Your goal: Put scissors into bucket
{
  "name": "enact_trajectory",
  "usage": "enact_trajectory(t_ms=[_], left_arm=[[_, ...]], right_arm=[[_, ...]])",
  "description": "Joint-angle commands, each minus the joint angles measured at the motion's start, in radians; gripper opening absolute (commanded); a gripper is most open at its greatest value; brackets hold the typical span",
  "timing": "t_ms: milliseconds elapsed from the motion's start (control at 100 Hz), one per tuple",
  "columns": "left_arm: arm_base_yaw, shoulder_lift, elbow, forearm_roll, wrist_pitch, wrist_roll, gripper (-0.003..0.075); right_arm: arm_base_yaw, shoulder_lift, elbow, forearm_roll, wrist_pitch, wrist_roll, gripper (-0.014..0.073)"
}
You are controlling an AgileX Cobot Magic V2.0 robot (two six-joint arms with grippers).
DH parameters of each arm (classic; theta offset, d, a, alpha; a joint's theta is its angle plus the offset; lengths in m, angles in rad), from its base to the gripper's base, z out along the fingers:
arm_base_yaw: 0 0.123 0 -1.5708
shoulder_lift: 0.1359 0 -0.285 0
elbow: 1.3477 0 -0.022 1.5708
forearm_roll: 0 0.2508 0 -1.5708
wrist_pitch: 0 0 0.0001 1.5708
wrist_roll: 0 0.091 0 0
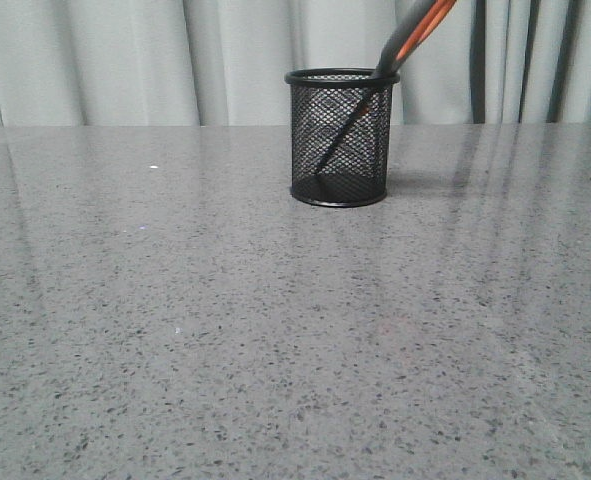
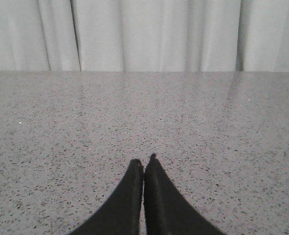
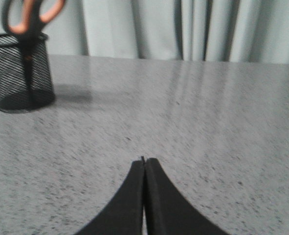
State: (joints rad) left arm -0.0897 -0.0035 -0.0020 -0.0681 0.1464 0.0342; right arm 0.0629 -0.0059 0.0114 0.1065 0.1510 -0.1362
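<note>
The black wire-mesh bucket point(image 1: 339, 138) stands upright on the grey speckled table, toward the back. The scissors point(image 1: 407, 40) sit inside it, blades down and leaning, their dark grey, orange-lined handles sticking out above the rim to the right. The right wrist view also shows the bucket point(image 3: 23, 73) and the scissors point(image 3: 31, 17) far off to one side. My right gripper point(image 3: 144, 160) is shut with nothing in it, low over bare table, well away from the bucket. My left gripper point(image 2: 144, 159) is shut and empty too, over bare table. Neither gripper appears in the front view.
The grey speckled table point(image 1: 225, 330) stretches wide around the bucket. Pale curtains point(image 1: 125, 60) hang behind its far edge.
</note>
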Motion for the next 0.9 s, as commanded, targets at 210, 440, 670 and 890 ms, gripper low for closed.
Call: enact_trajectory(t_ms=[210,440,670,890], left_arm=[[0.004,-0.024,0.027,-0.009,-0.077,-0.011,-0.0021],[0.004,-0.024,0.027,-0.009,-0.077,-0.011,-0.0021],[0.004,-0.024,0.027,-0.009,-0.077,-0.011,-0.0021],[0.004,-0.024,0.027,-0.009,-0.077,-0.011,-0.0021]], right_arm=[[-0.06,-0.026,0.017,-0.054,-0.025,0.006,-0.0064],[-0.06,-0.026,0.016,-0.057,-0.034,0.006,-0.0064],[-0.06,-0.026,0.016,-0.057,-0.034,0.006,-0.0064],[-0.06,-0.026,0.016,-0.057,-0.034,0.006,-0.0064]])
